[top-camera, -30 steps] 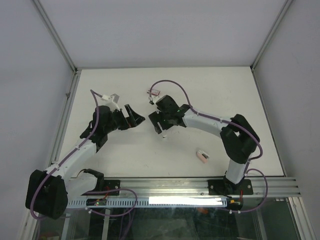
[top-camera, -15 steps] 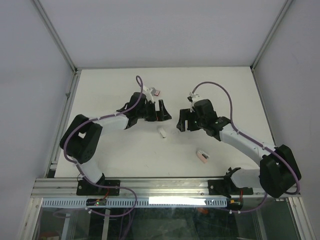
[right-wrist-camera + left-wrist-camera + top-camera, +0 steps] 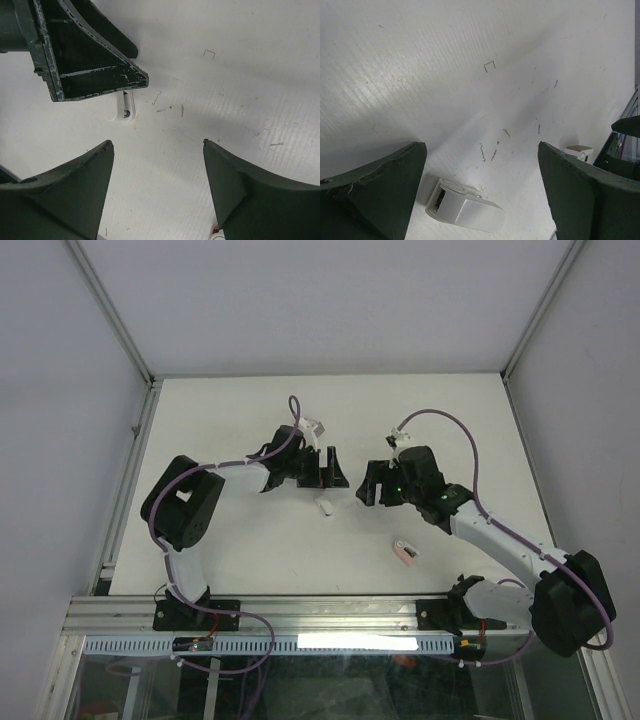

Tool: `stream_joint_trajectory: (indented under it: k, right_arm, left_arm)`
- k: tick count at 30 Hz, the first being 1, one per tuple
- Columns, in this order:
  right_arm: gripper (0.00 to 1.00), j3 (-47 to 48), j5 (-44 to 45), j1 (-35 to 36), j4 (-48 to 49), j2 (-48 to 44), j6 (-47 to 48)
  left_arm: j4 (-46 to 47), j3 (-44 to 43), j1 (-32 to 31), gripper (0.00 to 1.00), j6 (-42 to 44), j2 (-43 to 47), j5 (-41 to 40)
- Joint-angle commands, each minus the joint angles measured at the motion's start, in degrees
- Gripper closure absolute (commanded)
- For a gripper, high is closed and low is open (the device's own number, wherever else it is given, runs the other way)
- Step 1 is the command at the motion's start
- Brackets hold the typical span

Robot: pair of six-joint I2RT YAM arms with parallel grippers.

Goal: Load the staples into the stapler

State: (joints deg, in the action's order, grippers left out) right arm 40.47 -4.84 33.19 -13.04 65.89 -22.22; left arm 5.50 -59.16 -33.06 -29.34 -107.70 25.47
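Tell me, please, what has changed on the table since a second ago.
The left gripper swung right toward the centre, while the right gripper drew back to the right. They now face each other, both open and empty. The small white stapler between them and the pink item nearer the front stayed put.

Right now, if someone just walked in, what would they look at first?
Probably the black left gripper and right gripper, facing each other open and empty over the middle of the white table. Then the small white stapler lying by the gap between them, with loose bent staples scattered nearby. A little pink item lies alone nearer the front edge.
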Motion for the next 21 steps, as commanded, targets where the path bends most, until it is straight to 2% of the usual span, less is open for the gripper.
stream_joint_trajectory:
  k: [1,21]
  right_arm:
    - [0.25,-0.04,1.12,-0.39,3.36,-2.18,-1.16]
    - [0.25,-1.99,3.41,-1.51,2.92,-6.03,-1.86]
  left_arm:
    - [-0.1,0.48,-0.52,0.03,1.52,0.82,3.03]
    - [5.4,18.42,-3.54,0.01,-4.14,15.19,7.34]
